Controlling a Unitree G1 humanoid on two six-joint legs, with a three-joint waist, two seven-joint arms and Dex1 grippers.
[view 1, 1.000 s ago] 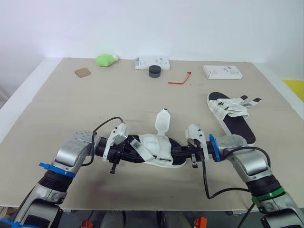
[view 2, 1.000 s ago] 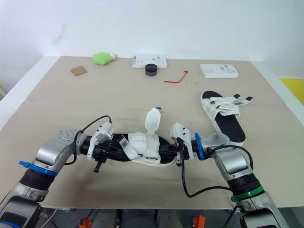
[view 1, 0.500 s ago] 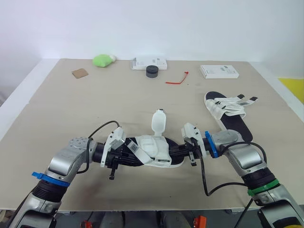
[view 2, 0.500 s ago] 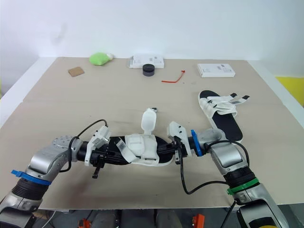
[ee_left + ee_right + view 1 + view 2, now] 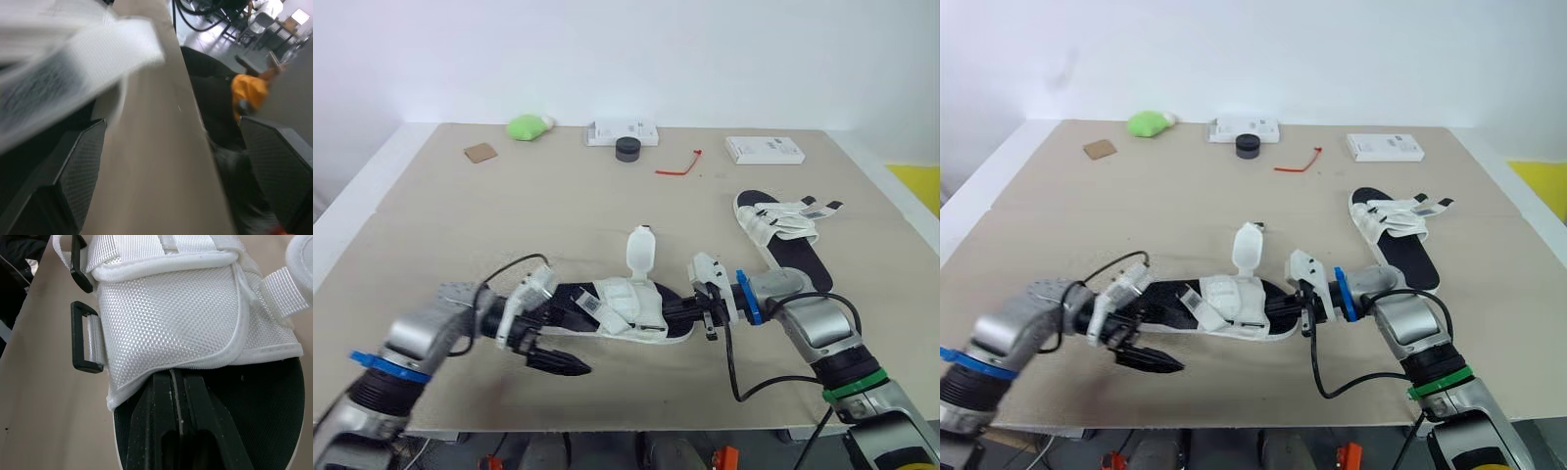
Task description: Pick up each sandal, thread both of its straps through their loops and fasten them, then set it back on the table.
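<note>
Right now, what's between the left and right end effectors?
The near sandal, in both eye views. Right end effector grips one end; left end effector sits open, off the other end.

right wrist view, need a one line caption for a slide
Right gripper shut on the sandal, its white mesh upper and two black loops ahead.

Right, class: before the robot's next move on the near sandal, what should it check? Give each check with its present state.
1. Right gripper shut on the near sandal at one end: ok.
2. Left gripper holding the other end: not ok; it is open, off the sandal, near the table's front edge.
3. Upright strap threaded: not ok; it stands free.
4. A black loop free to take a strap: ok; one is empty in the right wrist view, the other already has a strap through it.
5. Far sandal fastened: not ok; strap ends lie loose.
</note>
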